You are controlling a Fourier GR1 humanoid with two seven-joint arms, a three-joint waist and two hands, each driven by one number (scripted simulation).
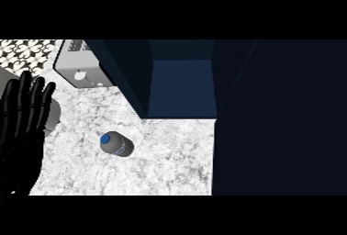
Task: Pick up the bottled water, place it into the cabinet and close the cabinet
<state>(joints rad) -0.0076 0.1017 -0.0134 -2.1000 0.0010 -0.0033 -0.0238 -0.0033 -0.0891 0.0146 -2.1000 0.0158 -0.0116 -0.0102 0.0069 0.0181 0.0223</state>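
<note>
The bottled water [115,144] stands on the marble counter [163,170], seen from above, with a blue cap and a blue label band. Behind it to the right the dark blue cabinet [181,87] is open, its inside showing, and its door [281,119] fills the right side of the view. My left hand [24,114] rests at the left edge, fingers straight and pointing up, well left of the bottle. My right hand does not show.
A grey toaster-like appliance [81,66] stands at the back left beside the cabinet. A grey round object [53,114] lies partly hidden behind my left hand. A patterned tile wall [27,53] shows at the top left.
</note>
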